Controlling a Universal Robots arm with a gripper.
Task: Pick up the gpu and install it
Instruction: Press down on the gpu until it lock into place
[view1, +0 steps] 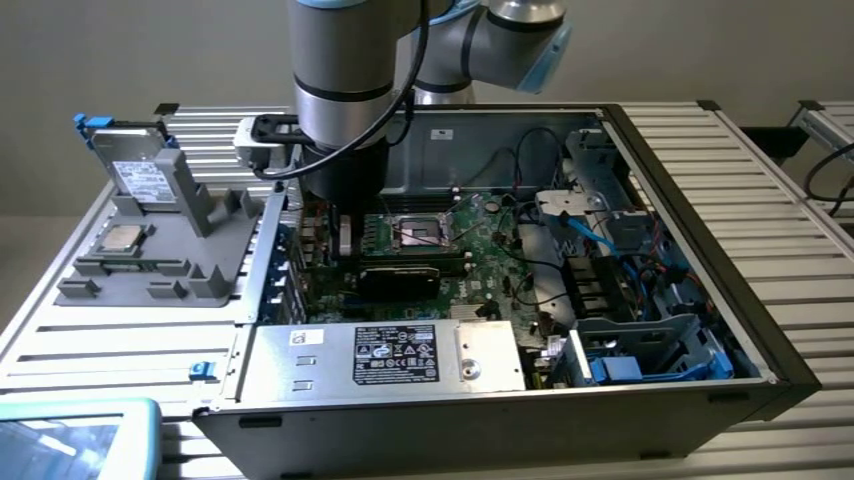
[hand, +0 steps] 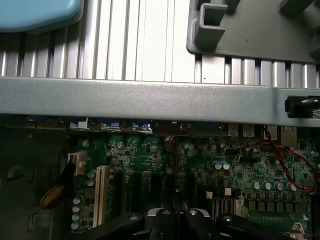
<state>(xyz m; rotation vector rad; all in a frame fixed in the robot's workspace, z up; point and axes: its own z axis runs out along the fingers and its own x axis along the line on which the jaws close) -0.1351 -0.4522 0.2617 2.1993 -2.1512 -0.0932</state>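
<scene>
Grey ribbed aluminium table (view1: 747, 170) carries an open computer case (view1: 674, 215), which lies on its side with the motherboard (view1: 501, 290) facing up. On the exterior view's left, a grey holder tray (view1: 200, 275) stands beside the case, and a silver drive with blue tabs (view1: 140, 172) leans upright in it. At the near end of the case sits a silver power supply (view1: 400, 355) with a black label.

The arm reaches straight down into the case, near the wall on the tray's side. The gripper (hand: 176, 216) is low over the motherboard, its dark fingers (hand: 163, 219) drawn close together with almost no gap. The gpu (view1: 396, 281) is inside the case, a black rectangle standing on the board between the processor socket (view1: 423, 232) and the power supply, just beside the gripper. I cannot tell if the fingers pinch its edge. In the wrist view, a white slot (hand: 101, 195) and a red wire (hand: 280, 161) lie on the green board.
</scene>
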